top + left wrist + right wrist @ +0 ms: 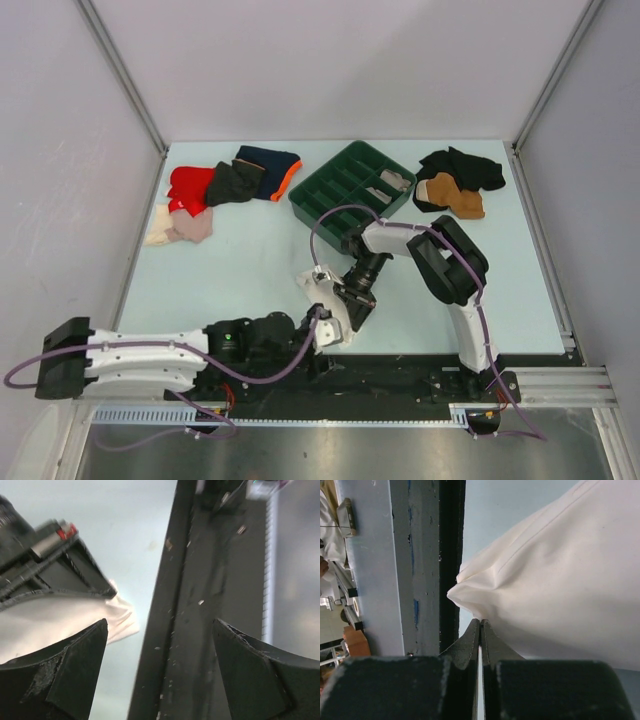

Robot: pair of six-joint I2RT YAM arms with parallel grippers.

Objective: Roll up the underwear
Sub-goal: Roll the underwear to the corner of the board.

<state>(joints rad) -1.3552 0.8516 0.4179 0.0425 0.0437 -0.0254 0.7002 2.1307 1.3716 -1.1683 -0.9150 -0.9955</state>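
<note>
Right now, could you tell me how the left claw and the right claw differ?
The left claw stands wide open and holds nothing; the right claw is shut, pinching the white underwear. The left looks over the table's black near edge; the right faces the cloth. Both sit near that edge.

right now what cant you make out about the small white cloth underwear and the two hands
- Small white cloth underwear: in the top view both arms cover most of it, so its fold or roll is hidden.
- Right hand: in the right wrist view the shut fingers meet the cloth's edge; whether fabric is pinched cannot be told.
- Left hand: open, with the left wrist view blurred; the underwear there is cut off by the left edge and the dark right arm.
</note>
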